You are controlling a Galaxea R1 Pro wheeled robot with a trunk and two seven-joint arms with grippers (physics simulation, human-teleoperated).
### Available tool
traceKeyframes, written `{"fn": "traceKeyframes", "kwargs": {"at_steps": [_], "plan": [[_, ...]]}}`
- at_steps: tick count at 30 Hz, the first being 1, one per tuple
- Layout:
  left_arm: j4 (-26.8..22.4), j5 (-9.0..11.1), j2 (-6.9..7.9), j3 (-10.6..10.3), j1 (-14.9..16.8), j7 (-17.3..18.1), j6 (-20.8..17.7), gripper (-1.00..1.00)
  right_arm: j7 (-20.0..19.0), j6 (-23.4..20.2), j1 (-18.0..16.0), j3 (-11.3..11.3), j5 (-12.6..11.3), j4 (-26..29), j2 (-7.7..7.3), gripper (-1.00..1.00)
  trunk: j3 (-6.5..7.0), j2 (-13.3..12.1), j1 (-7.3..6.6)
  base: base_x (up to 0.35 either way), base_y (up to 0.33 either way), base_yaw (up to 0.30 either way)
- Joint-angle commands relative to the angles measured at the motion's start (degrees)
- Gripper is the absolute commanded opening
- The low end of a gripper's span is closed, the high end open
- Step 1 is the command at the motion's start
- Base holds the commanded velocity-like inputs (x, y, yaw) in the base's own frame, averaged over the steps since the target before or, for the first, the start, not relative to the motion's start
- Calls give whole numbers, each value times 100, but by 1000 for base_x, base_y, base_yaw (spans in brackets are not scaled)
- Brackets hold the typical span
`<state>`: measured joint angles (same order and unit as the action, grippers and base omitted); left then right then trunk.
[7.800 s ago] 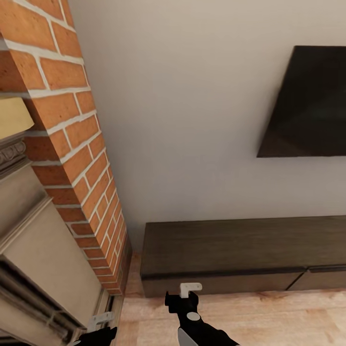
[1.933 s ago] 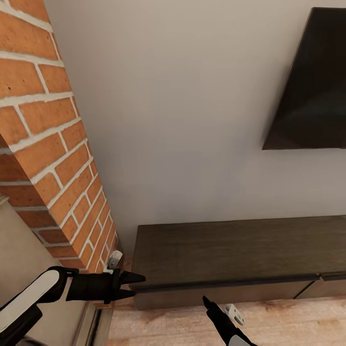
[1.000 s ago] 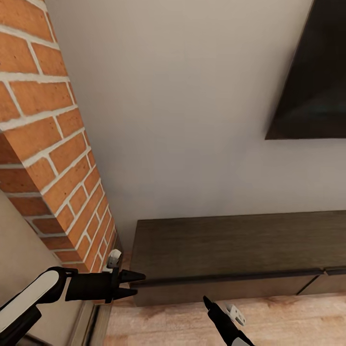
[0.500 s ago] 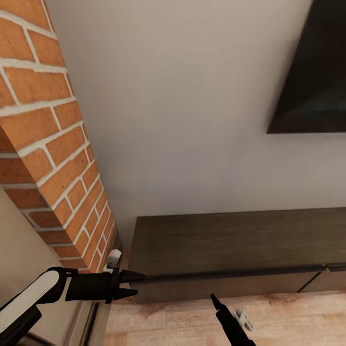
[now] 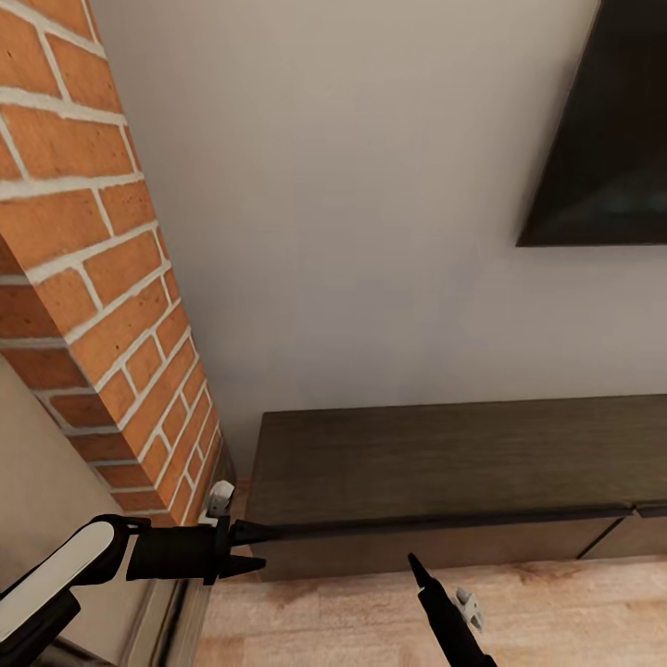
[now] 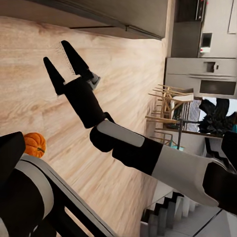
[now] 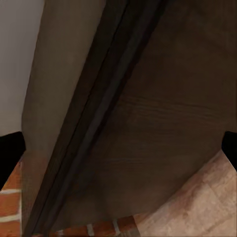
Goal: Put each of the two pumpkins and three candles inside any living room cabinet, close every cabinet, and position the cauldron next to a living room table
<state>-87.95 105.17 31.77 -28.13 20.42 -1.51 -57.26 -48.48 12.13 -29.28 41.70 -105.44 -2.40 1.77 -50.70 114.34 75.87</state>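
Opening the cabinet [image 5: 445,463] drawer looks like our step: left gripper [image 5: 243,548], fingers spread & holding nothing, sits at its left front corner. Next: hook the lip, pull. Right gripper [image 6: 64,61] hangs apart, just before its front. We count 1 pumpkin [image 6: 34,144], on floor.

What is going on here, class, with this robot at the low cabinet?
A two-armed robot faces the left end of the long dark cabinet beside a brick column. Its left tool, fingers spread, sits at the corner where the groove under the cabinet top begins, apparently about to pull a drawer front open. The right tool, also open and empty, hangs over the wooden floor in front. One pumpkin lies on the floor beside the robot. The drawers look shut.
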Motion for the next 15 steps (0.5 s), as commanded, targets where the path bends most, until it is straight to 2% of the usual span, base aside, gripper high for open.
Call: {"fn": "traceKeyframes", "kwargs": {"at_steps": [1,3,6,7,9,10,12,15], "plan": [[-5,30,5,-9,6,-16,-5,100,-142,-16,-7,43,-31,-19,-3,100,-5,2,-1,0,0,0],[-6,30,5,-9,6,-16,-5,100,-248,-178,-7,35,-38,-10,-14,100,-5,2,-1,0,0,0],[-7,32,8,-7,6,-16,-5,100,-357,-820,-7,17,-51,-5,-31,100,-5,2,-1,0,0,0],[-8,32,9,-6,6,-16,-5,100,-364,-893,-7,4,-57,-5,-41,100,-5,2,-1,0,0,0],[-10,35,12,-2,6,-16,-5,100,-382,-1116,-7,-208,-188,15,-135,100,-5,2,-1,0,0,0],[-10,35,12,-1,6,-16,-5,100,-383,-1139,-7,-269,-228,18,-149,100,-5,2,-1,0,0,0],[-11,36,13,-1,6,-16,-5,100,-371,-1201,-7,-539,-385,26,-185,100,-5,2,-1,0,0,0],[-10,38,13,0,6,-15,-5,100,-331,-1213,-7,-669,-447,28,-199,100,-5,2,-1,0,0,0]]}}
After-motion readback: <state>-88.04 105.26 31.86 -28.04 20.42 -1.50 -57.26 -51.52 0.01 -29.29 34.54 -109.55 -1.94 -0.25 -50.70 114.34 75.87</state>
